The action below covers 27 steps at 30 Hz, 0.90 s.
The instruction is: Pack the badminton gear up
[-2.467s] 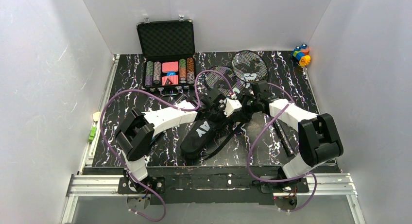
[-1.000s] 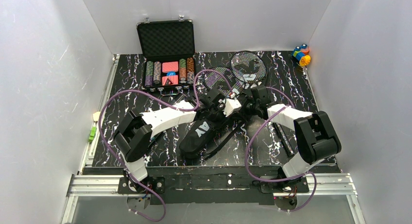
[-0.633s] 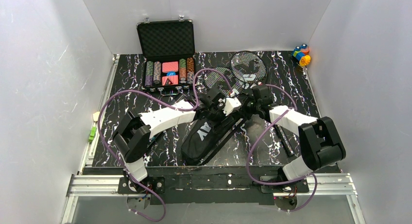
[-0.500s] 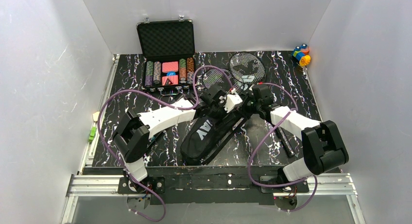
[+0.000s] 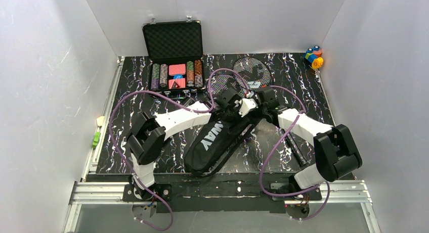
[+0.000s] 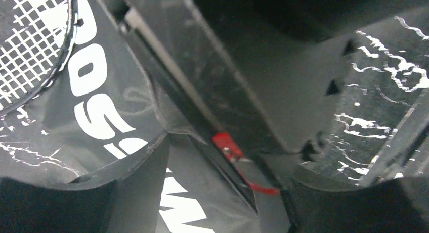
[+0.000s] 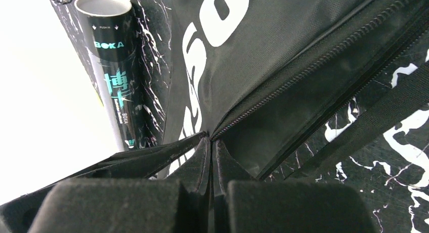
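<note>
Open desk (image 5: 132, 74) shows along the left edge. The far edge holds the poker case (image 5: 174, 66), and the toy blocks (image 5: 313, 57) fill the far right corner. We see both arms bent inward, their wrists almost meeting over the far end of the bag (image 5: 215, 139). The bag lies slantwise mid-desk, with its lower end near the front edge. The left claw (image 6: 222, 192) hangs with fingers apart above the bag's lettering and a red part on the other claw. The right claw (image 7: 212, 142) is pinched tight on the bag's zipper edge, and the tube (image 7: 114, 66) lies just beside the bag. The rackets (image 5: 251, 71) lie outside the bag, at its far end.
</note>
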Each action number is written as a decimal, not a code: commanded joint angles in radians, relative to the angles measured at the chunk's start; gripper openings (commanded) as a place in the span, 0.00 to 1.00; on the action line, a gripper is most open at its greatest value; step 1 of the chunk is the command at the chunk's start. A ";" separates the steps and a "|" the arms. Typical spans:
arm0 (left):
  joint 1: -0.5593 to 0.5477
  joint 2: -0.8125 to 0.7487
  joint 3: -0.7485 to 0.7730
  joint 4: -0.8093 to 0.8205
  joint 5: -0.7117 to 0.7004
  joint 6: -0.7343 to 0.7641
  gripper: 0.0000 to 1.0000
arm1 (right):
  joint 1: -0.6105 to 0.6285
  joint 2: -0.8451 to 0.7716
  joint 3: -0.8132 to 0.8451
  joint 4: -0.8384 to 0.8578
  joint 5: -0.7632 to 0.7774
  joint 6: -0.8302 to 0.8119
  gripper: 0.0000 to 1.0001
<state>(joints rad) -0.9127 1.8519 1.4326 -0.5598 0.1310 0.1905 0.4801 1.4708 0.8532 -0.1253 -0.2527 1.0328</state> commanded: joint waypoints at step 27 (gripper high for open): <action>-0.004 -0.105 0.027 -0.061 -0.195 0.058 0.00 | -0.171 0.288 0.475 -0.535 0.196 -0.392 0.46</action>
<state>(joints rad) -0.9218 1.8385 1.3857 -0.5812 -0.0612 0.2600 0.3077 1.7210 1.3018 -0.5594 -0.0826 0.6827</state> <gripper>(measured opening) 0.033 0.465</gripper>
